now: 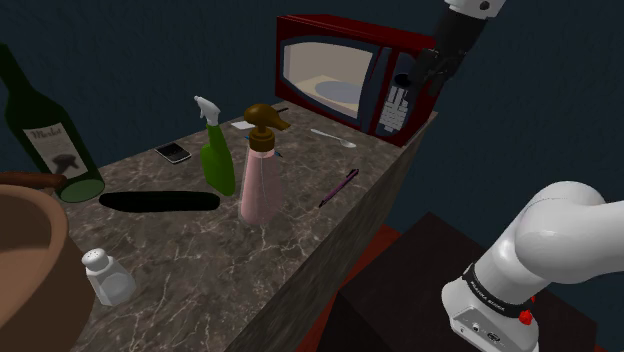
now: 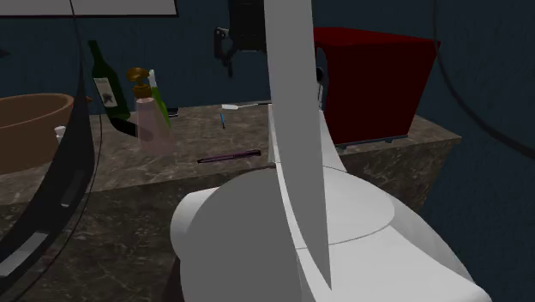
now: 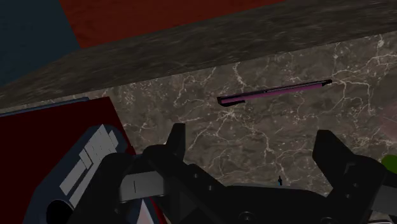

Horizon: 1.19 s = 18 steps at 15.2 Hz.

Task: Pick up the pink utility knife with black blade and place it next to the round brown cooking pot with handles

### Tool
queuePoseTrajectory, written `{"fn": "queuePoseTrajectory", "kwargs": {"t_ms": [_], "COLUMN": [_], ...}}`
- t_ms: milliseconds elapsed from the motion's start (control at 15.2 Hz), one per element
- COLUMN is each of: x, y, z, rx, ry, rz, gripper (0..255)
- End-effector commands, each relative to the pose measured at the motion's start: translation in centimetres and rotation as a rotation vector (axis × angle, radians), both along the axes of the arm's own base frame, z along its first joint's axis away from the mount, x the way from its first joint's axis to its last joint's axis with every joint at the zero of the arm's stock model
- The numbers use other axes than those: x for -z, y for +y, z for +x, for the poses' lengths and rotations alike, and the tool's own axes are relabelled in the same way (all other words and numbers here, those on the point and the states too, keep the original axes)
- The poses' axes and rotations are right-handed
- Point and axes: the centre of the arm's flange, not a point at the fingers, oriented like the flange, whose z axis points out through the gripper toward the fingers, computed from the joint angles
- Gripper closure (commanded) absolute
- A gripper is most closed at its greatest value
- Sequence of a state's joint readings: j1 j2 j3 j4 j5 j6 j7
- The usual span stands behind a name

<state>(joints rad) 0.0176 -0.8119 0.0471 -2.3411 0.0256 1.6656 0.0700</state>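
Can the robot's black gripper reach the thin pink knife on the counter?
Probably yes. The thin pink utility knife lies alone on bare marbled countertop near its edge, the open black gripper hangs above it, and the pink spray bottle stands off to one side.

The white arm (image 1: 560, 240) reaches up, its black fingers (image 3: 332, 156) standing apart.

the utility knife (image 1: 338, 188) is a thin pink-purple stick with dark ends. it lies flat on the marbled counter (image 1: 190, 265), near the counter's edge at the shoulder view's right. the round brown pot (image 1: 28, 262) stands upright at the counter's other end, well apart from the knife.
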Motion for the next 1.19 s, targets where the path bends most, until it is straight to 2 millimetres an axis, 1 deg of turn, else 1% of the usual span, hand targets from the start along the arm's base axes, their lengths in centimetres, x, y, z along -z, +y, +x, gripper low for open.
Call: {"fn": "queuePoseTrajectory", "kwargs": {"t_ms": [0,264,528,792,1122], "x": [0.0,4.7,9.3,14.1,20.2], "y": [0.0,1.0,1.6,1.7,1.2], "z": [0.0,2.5,5.1,7.6,10.4], "rx": [0.000,0.274,0.548,0.822,1.164], "ry": [0.000,0.033,0.066,0.100,0.141], "rz": [0.000,0.048,0.096,0.144,0.205], "gripper": [0,0,0,0,0]}}
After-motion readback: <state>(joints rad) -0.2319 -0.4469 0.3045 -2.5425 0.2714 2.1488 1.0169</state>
